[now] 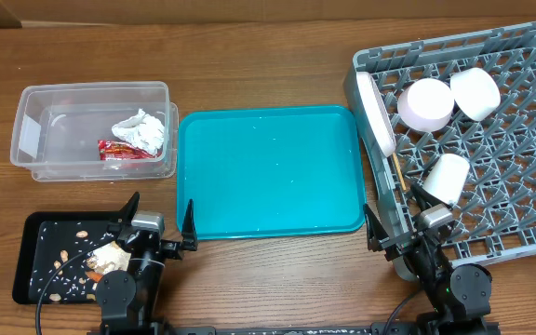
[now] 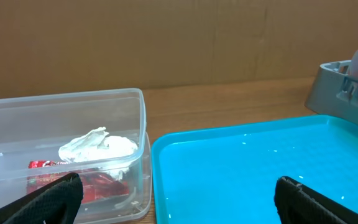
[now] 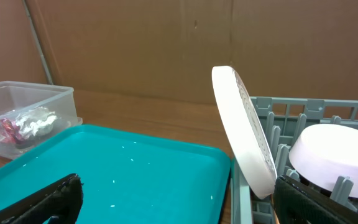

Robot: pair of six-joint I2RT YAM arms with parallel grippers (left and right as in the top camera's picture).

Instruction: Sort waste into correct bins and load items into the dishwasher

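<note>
**Both grippers idle and open at near edge; waste binned, dishes racked**

The left gripper (image 1: 160, 219) sits at the near-left corner of the teal tray (image 1: 268, 172), fingers spread wide with nothing between them. The right gripper (image 1: 396, 219) sits at the tray's near-right corner, also spread and empty.

Left of the tray, on the near side, the shallow black tray (image 1: 37, 244) holds scattered brownish food scraps (image 1: 73, 261).

Left of the tray, on the far side, the clear plastic tub (image 1: 26, 140) contains the crumpled white napkin (image 1: 140, 130) and, touching it, the red-and-white wrapper (image 1: 119, 149).

Right of the tray stands the grey dish rack (image 1: 529, 214). The white plate (image 1: 377, 112) stands on edge along the rack's tray-side wall. The wooden chopsticks (image 1: 399, 175) lie just beside it, next to the white cup (image 1: 447, 177). Farther back are the pale-pink bowl (image 1: 424, 102) and the white bowl (image 1: 475, 93), touching.
</note>
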